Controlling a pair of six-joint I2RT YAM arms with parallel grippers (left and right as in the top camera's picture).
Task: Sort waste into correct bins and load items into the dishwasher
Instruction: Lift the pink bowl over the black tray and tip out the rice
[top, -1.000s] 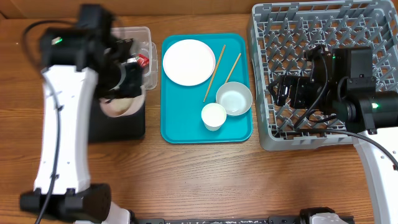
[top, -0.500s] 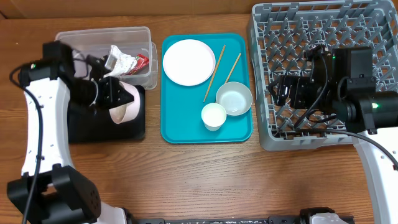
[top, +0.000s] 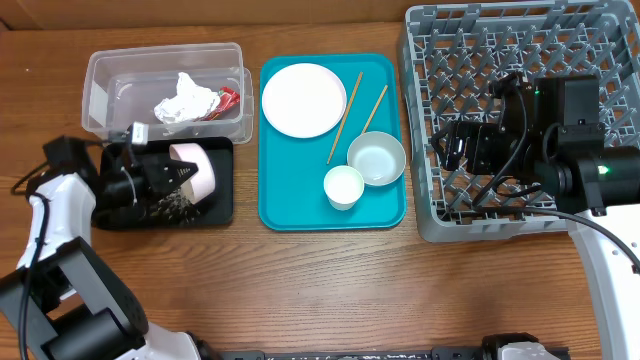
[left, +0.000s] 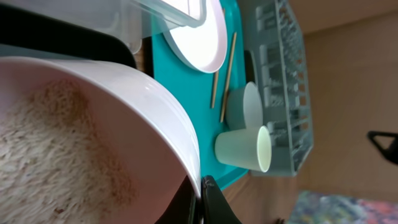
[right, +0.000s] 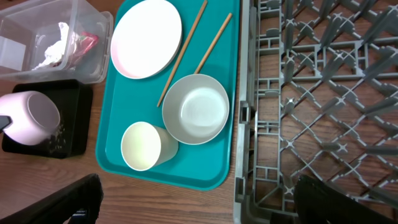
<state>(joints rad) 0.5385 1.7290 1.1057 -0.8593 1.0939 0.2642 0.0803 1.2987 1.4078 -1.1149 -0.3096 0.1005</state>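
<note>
Left wrist view: left gripper (left: 200, 200) pinches the rim of the tilted bowl (left: 106, 124), rice (left: 50, 162) inside; right gripper (right: 202, 200) hangs spread over the dish rack (right: 323, 93).

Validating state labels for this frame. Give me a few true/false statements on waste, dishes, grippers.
The napkin and red wrapper lie in the clear tub. True.
The plate is in the dish rack. False: it sits on the teal tray.
The left gripper holds a bowl tipped over the black tray. True.
The right gripper is shut on a bowl. False: it is open, over the dish rack.
The chopsticks lie on the teal tray. True.
</note>
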